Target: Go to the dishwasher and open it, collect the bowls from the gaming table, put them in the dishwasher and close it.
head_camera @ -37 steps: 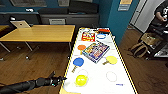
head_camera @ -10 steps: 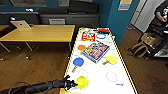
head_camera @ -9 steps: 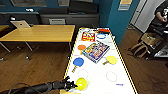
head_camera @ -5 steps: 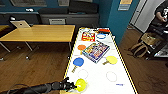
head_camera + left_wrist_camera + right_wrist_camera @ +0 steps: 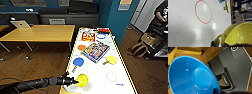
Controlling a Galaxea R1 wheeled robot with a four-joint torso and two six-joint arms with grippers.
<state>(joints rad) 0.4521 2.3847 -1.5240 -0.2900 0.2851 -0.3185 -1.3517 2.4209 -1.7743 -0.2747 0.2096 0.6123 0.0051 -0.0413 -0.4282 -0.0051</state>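
Head view: left tool (image 5: 75,81) reaches over the near end of the white worktop (image 5: 100,80), at the rim of a yellow bowl (image 5: 82,80).

Left wrist view: yellow bowl (image 5: 239,34) is glossy, likely light, stiff plastic; rim is the place to grip. Tool closed on its rim.

Right wrist view: blue bowl (image 5: 191,77), glossy, probably slippery, sits against the right tool; finger opening not discernible.

No legible text, apparently.
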